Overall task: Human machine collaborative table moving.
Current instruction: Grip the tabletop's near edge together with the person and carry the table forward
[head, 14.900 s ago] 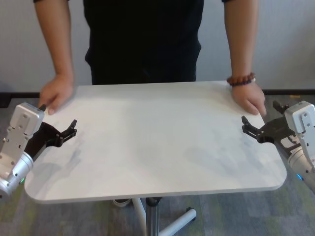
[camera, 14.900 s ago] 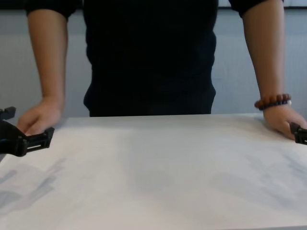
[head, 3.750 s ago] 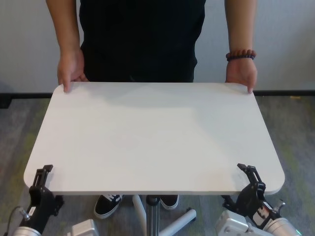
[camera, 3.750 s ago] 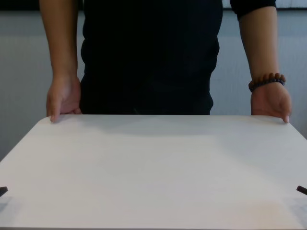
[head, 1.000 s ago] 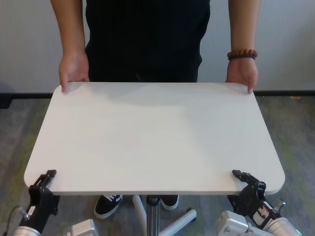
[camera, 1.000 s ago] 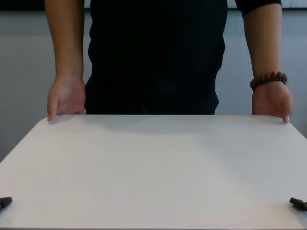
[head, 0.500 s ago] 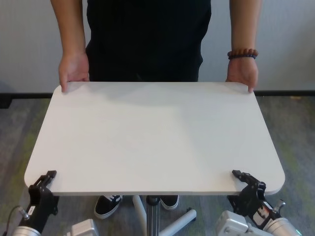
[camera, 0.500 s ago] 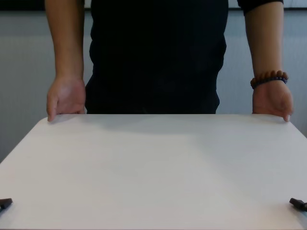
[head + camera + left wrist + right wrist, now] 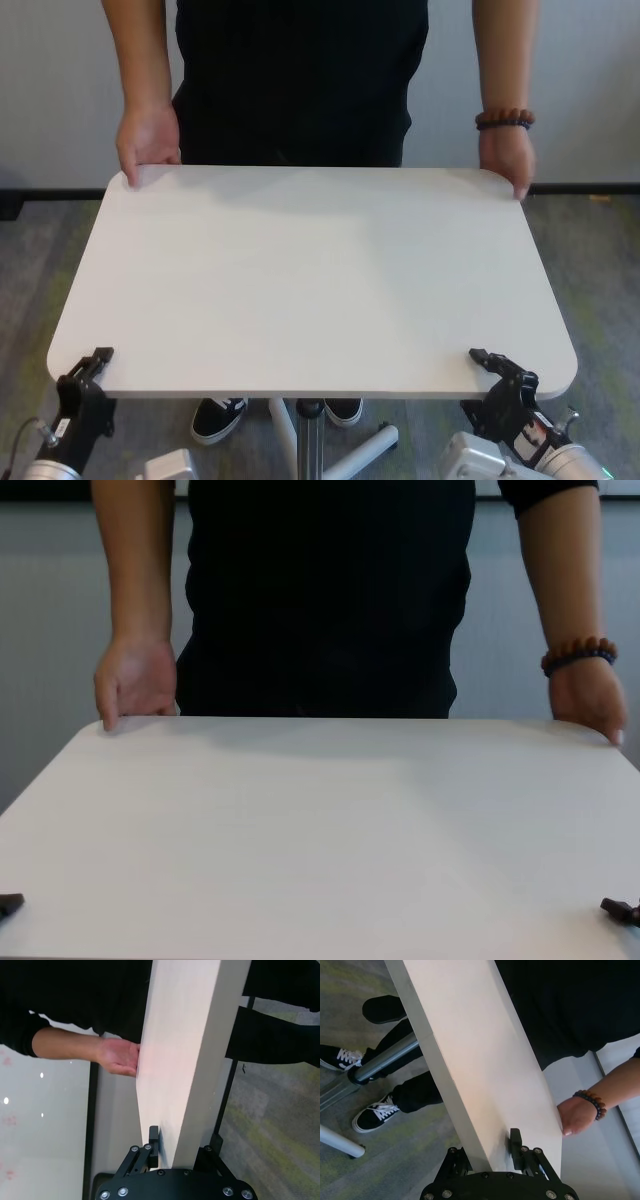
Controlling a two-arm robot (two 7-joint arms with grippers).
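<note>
Table (image 9: 310, 270): stiff, bulky, likely heavy. My left gripper (image 9: 95, 365) at 7 o'clock and right gripper (image 9: 492, 365) at 5 o'clock clamp its near edge; human (image 9: 300, 80) holds 12 o'clock side.

Bare table (image 9: 320, 270) top, human (image 9: 300, 80) beyond

Plain white table (image 9: 310, 270) on a silver metal leg (image 9: 385, 1057). Black short-sleeved top (image 9: 295, 75) over bare forearms, with a brown-and-dark bead bracelet (image 9: 503, 121) at one wrist. Black sneakers (image 9: 375, 1112) with white laces and soles. Black left gripper (image 9: 88, 375) and black right gripper (image 9: 503, 377). Grey carpet (image 9: 600, 260) streaked with green, against a pale wall (image 9: 55, 90).
</note>
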